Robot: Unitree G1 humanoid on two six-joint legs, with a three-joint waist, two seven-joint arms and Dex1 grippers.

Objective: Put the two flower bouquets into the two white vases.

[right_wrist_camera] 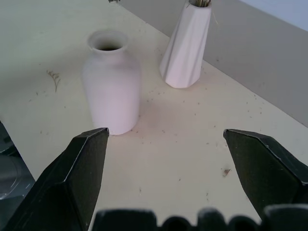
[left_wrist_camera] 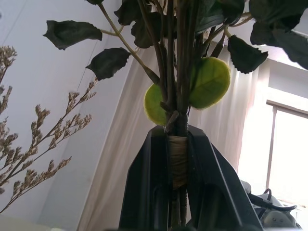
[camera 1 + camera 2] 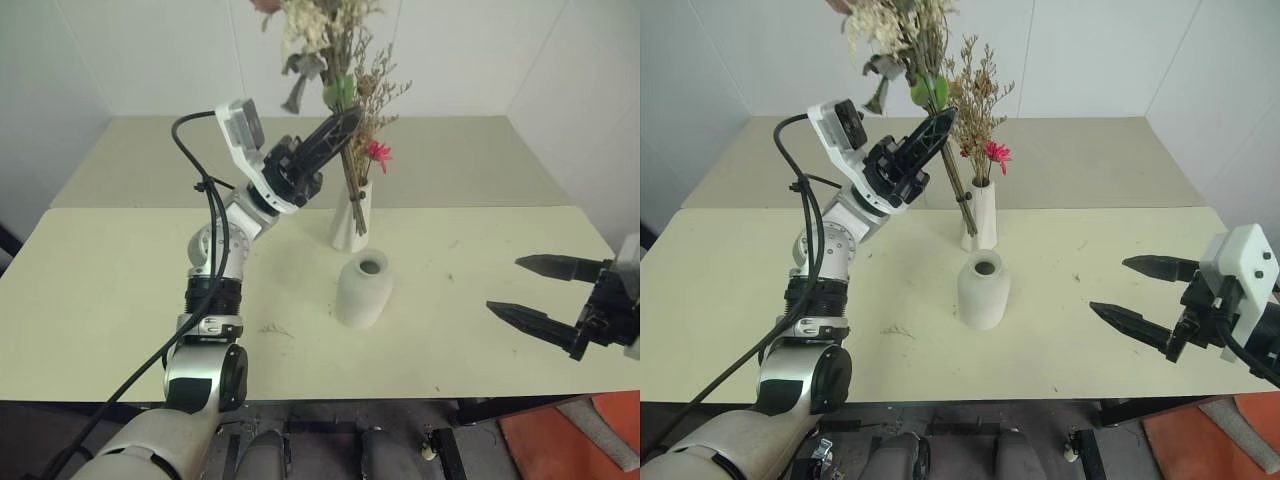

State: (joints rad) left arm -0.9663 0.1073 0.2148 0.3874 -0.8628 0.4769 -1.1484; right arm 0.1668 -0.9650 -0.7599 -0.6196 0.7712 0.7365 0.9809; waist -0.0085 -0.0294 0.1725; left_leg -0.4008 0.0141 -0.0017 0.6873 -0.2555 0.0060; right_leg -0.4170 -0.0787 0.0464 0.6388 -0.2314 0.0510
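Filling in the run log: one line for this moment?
left gripper: shut on leafy pink-rose bouquet, aloft | right gripper: open, empty | wispy beige bouquet: in tall white cone vase | round white bottle vase: empty

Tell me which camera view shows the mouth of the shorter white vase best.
The right wrist view: the shorter vase stands close and unobstructed on the table, its dark open mouth plainly empty. Both head views show the vase farther off, seen from above beside the tall vase. The left wrist view looks at the clamped bouquet stems instead.
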